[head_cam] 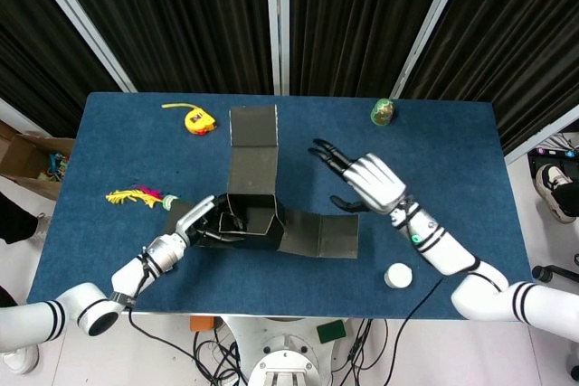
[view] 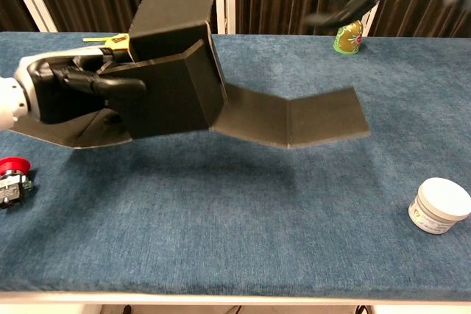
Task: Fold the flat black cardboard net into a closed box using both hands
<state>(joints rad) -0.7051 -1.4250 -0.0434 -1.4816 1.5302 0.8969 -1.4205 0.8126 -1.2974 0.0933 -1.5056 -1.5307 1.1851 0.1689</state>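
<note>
**Left of centre above the tabletop: half-formed box in the left hand's grasp**

Left of centre in the head view, the black cardboard net [head_cam: 262,196] is held partly folded above the blue tabletop [head_cam: 452,151]. Its middle section forms an open-topped box shape; one long flap runs toward the upper edge of the frame, and two flat panels trail off to the right. In the chest view the net [view: 176,86] appears tilted and lifted, with the right-hand panels clear of the tabletop surface.

Left hand [head_cam: 201,219]: fingers grasp the left wall of the box shape, some reaching inside it. Chest view shows the same hand [view: 70,86] at the left of frame, against the cardboard.

Right hand [head_cam: 371,180]: fingers released and spread, apart from the net, holding nothing. In the chest view it is blurred at the upper right.

Other items: yellow tape measure [head_cam: 195,119] upper left; green jar [head_cam: 383,112] upper right; white tub [head_cam: 397,275] lower right; feathered toy [head_cam: 140,196] at left; red button [view: 10,170].
</note>
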